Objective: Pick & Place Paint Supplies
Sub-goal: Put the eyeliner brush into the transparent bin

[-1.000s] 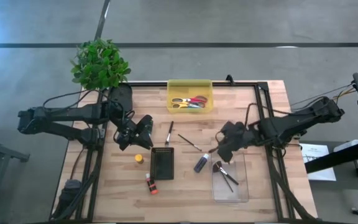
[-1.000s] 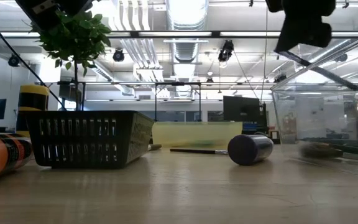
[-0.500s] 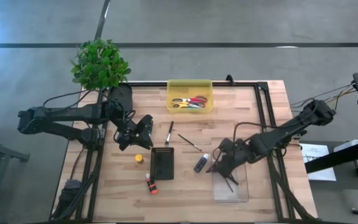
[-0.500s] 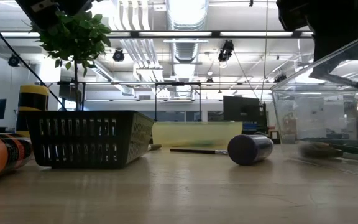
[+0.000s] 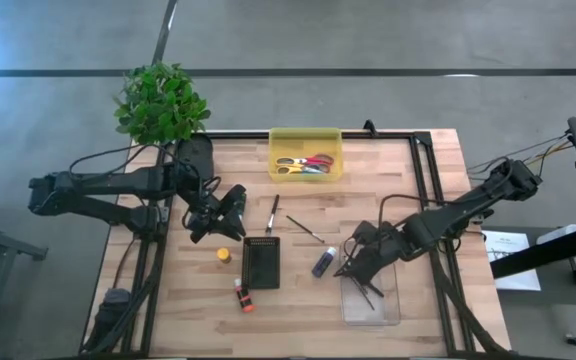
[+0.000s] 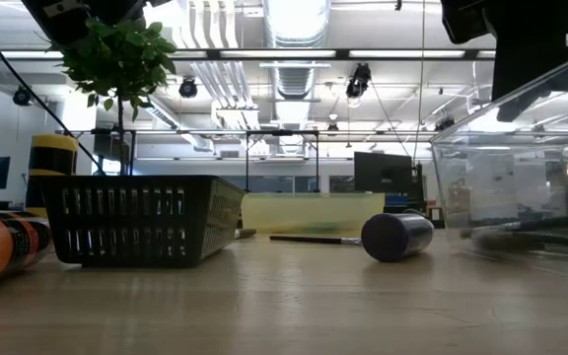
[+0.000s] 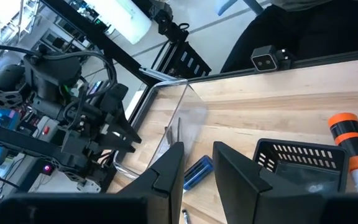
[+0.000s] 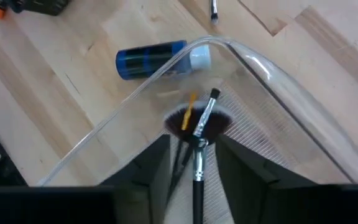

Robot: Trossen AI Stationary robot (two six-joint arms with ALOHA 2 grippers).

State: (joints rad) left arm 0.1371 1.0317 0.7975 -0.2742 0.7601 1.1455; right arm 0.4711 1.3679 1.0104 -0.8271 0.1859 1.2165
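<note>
Right gripper (image 8: 194, 163) over clear bin (image 8: 278, 74), fingers parted, nothing grasped. Thin paintbrush (image 8: 199, 155) lying between fingertips, inside bin, atop soft-headed brush (image 8: 219, 123). Blue paint tube (image 8: 151, 59) just outside bin wall.

Left gripper (image 5: 230, 208) waiting, slightly parted, empty.

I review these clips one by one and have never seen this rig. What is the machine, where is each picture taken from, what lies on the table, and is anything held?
Two dark robot arms work at a wooden table. One picture looks down from overhead, one looks level across the tabletop, and one comes from each wrist. The right gripper hangs over a clear tray, its fingers apart around a thin brush lying in the tray across a soft-headed brush. The left gripper waits above the table; I cannot tell if it is open. Also there: a black basket, a blue tube, loose brushes, a yellow bin and a plant.
</note>
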